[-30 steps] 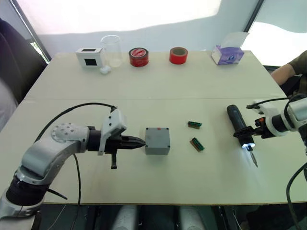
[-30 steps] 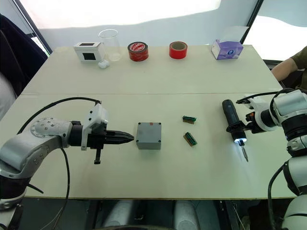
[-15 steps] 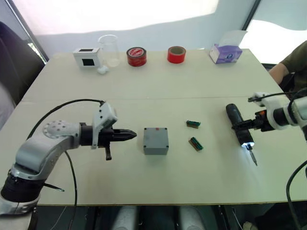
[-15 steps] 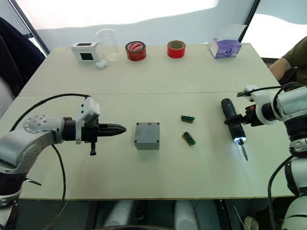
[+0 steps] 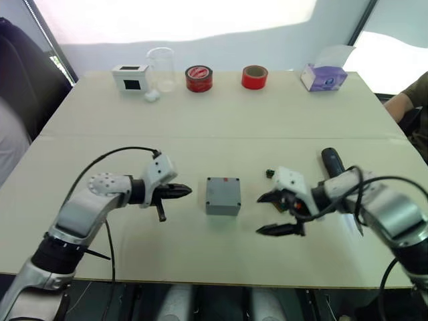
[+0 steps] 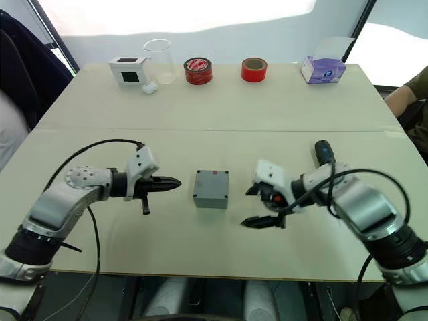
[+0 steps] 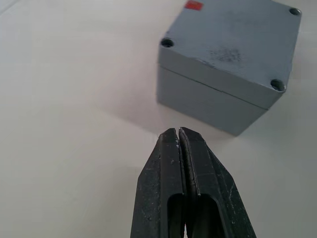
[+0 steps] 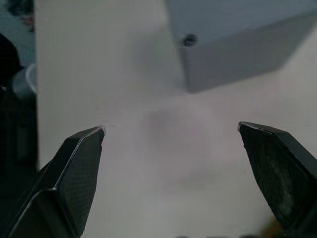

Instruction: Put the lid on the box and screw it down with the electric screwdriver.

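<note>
A pale table (image 5: 200, 120) is carrying the lidded box (image 5: 223, 195) between the closed, empty left gripper (image 5: 186, 191) and wide-spread, empty right gripper (image 5: 271, 214), which is hiding most of the screwdriver (image 5: 332, 160).

My arms are silver-grey metal tubes with rounded joint housings; the left arm (image 5: 80, 214) has a disc at the elbow dotted with small screws. A thin black cable loops from each forearm to a white block-shaped wrist housing, one arcing at left of the frame, the other curling at lower right over the right arm (image 6: 364, 210). The left gripper (image 5: 182, 192) ends in two slim black fingers (image 7: 166, 188) with scuffed, tapered tips and a hollow slot near the base. The right gripper (image 6: 257, 206) carries the same black fingers (image 8: 74, 173), their inner pads finely cross-hatched, with an orange-red spot on the white housing behind them.
</note>
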